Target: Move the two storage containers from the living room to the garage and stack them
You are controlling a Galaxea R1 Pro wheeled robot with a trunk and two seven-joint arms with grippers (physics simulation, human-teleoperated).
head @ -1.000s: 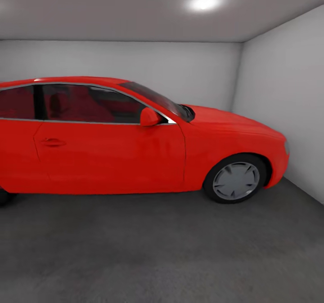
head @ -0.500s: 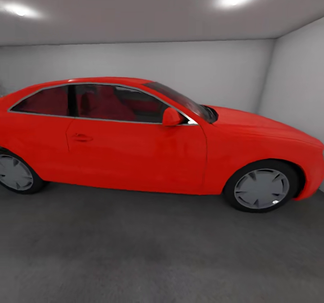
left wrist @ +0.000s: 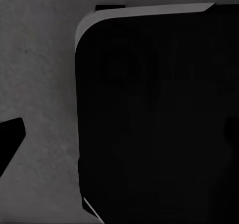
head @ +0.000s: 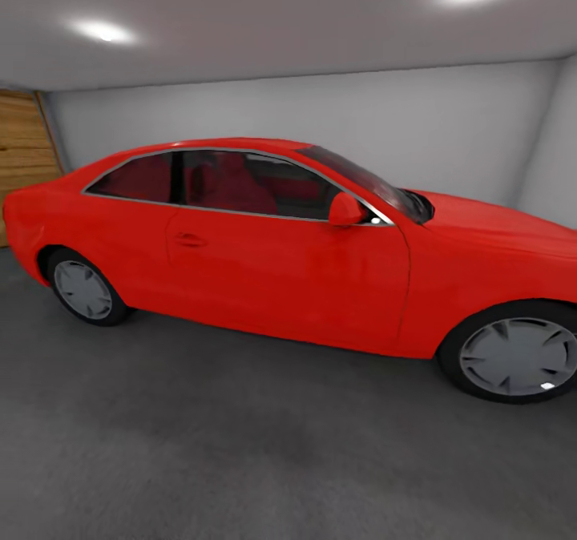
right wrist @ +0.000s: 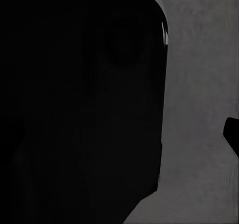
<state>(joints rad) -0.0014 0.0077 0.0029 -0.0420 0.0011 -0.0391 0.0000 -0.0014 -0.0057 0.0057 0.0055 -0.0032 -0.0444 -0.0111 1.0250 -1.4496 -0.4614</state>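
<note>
Grey-white garage walls (head: 240, 115) and a dark concrete floor (head: 200, 444) surround one red car (head: 304, 276), parked side-on with two wheels showing. One wooden panel (head: 20, 155) stands at far left; two ceiling lights (head: 100, 31) glow overhead. Each wrist view shows a black body over concrete; finger positions cannot be told.

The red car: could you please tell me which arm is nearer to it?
Cannot tell. The car stands ahead; both wrist cameras face floor beside a black shape.

Red car (head: 304, 284), mottled dark grey floor (head: 200, 444), grey-white walls (head: 320, 115).
</note>
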